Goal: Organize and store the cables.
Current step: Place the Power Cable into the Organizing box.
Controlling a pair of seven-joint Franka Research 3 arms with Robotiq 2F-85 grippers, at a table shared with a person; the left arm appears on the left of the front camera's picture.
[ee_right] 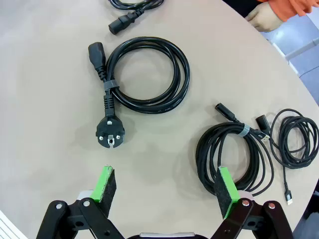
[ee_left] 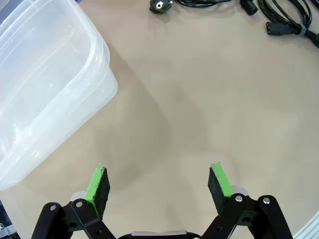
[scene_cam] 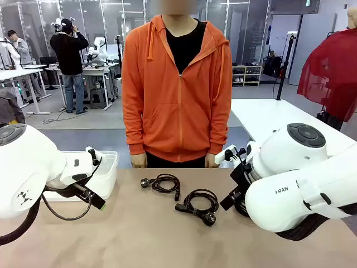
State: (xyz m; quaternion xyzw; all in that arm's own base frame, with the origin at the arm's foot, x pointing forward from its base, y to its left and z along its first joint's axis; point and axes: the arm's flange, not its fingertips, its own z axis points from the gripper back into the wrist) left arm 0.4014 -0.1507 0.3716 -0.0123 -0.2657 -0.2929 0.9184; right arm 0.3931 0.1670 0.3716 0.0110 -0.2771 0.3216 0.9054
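Four black cables lie coiled on the beige table (scene_cam: pixel 139 234), and none is in the clear plastic bin (scene_cam: pixel 109 164) at the left of the front view. A person in an orange hoodie (scene_cam: pixel 175 84) stands at the far edge, arms down.

In the front view two of the coils sit mid-table: a smaller power cable (scene_cam: pixel 162 187) nearer the person, and a larger power cable (scene_cam: pixel 192 196) just to its lower right, its round plug toward the robot.

The right gripper (ee_right: pixel 165 173) hangs above the table with its jaws wide apart, gripping nothing. In its wrist view the larger power cable (ee_right: pixel 183 74) fills the upper middle, tied with a band, its round plug lying just above the left green pad (ee_right: pixel 105 181). The end of the smaller power cable (ee_right: pixel 122 24) shows at the top edge. At the lower right a third coil (ee_right: pixel 242 130) – thinner, also banded – reaches under the right pad, and whether the two touch I cannot tell. Just beside it at the right edge lies a loosely looped thin cord (ee_right: pixel 275 144). The person's hand (ee_right: pixel 264 17) shows in the upper right corner.

The left gripper (ee_left: pixel 157 172) also has its jaws spread wide and is empty – over bare tabletop. In its wrist view the bin (ee_left: pixel 99 55) takes the upper left, and the ends of two cables cross the top edge.
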